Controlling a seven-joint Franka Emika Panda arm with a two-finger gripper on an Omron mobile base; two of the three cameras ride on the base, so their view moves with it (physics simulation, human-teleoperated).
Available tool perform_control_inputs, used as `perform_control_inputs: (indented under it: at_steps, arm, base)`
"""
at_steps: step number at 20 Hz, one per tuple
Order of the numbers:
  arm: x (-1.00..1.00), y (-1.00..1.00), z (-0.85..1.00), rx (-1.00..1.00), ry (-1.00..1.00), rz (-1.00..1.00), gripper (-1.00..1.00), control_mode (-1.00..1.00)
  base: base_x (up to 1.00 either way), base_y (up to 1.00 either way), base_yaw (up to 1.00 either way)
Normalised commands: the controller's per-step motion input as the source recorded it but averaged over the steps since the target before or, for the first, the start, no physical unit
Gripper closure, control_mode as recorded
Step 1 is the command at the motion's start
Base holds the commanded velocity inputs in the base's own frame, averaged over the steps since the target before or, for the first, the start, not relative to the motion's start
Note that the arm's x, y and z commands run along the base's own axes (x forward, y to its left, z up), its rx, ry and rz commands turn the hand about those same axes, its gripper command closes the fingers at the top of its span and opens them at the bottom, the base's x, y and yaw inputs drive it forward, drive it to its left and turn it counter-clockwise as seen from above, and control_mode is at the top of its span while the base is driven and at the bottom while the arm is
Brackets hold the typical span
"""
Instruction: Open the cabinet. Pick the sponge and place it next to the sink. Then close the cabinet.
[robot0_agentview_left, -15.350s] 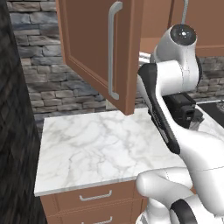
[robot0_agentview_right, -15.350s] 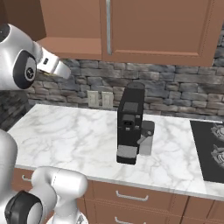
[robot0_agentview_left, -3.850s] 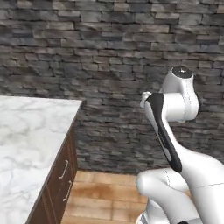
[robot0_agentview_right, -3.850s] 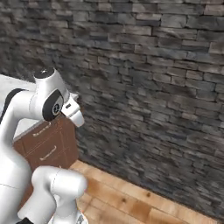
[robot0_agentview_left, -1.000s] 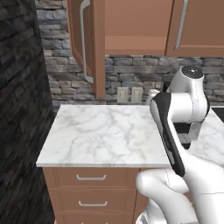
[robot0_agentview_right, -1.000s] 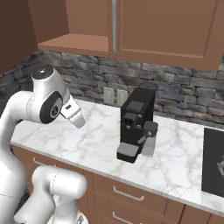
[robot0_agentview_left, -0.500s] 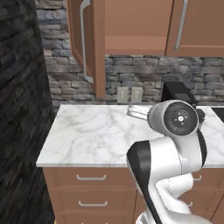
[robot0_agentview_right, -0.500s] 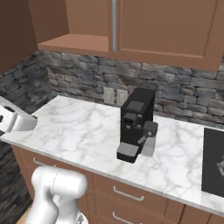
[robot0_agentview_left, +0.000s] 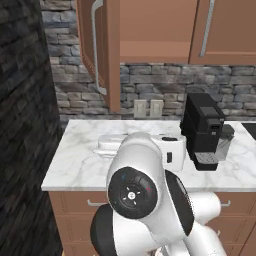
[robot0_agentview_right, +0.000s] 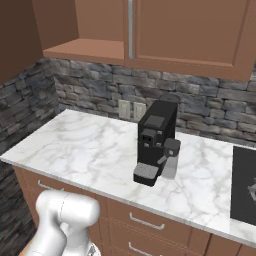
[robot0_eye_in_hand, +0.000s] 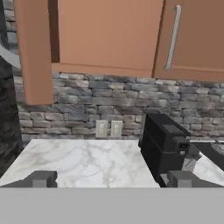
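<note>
Now my arm is folded low and my pincer (robot0_eye_in_hand: 111, 180) is released, facing the open cabinet (robot0_eye_in_hand: 109, 35).
A second ago my arm stood upright at 3 o'clock in the left base view. It has since swung down and across, so its big joint sits at 6 o'clock there, while the counter (robot0_agentview_left: 80, 160) and the machine (robot0_eye_in_hand: 164, 151) have kept their places (so the base is parked). My fingertips (robot0_eye_in_hand: 41, 179) stand wide apart with nothing between them. The cabinet is brown wood and hangs at 12 o'clock above the counter. Its left door (robot0_agentview_left: 102, 47) is swung out edge-on, with a long silver bar handle, and its right door (robot0_eye_in_hand: 192, 35) is closed. I judge the opening step not yet done. I cannot tell where the sponge lies.
</note>
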Motion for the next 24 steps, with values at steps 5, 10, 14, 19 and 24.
perform_control_inputs:
  at_steps: [5, 10, 14, 19, 24]
  arm:
    - [0.33, 0.97, 0.00, -0.14, 0.07, 0.00, -1.00, -1.00]
    - [0.79, 0.48, 0.17, -0.07, 0.05, 0.00, -1.00, -1.00]
    - [0.99, 0.17, 0.16, -0.02, 0.11, -0.01, -1.00, -1.00]
    - [1.00, 0.06, 0.08, 0.00, 0.12, -0.03, -1.00, -1.00]
    - [0.17, 0.12, 0.28, -0.07, 0.00, -0.10, -1.00, -1.00]
  base:
    - [0.00, 0.00, 0.00]
    - [0.00, 0.00, 0.00]
    - [0.00, 0.00, 0.00]
    - [0.00, 0.00, 0.00]
    - [0.00, 0.00, 0.00]
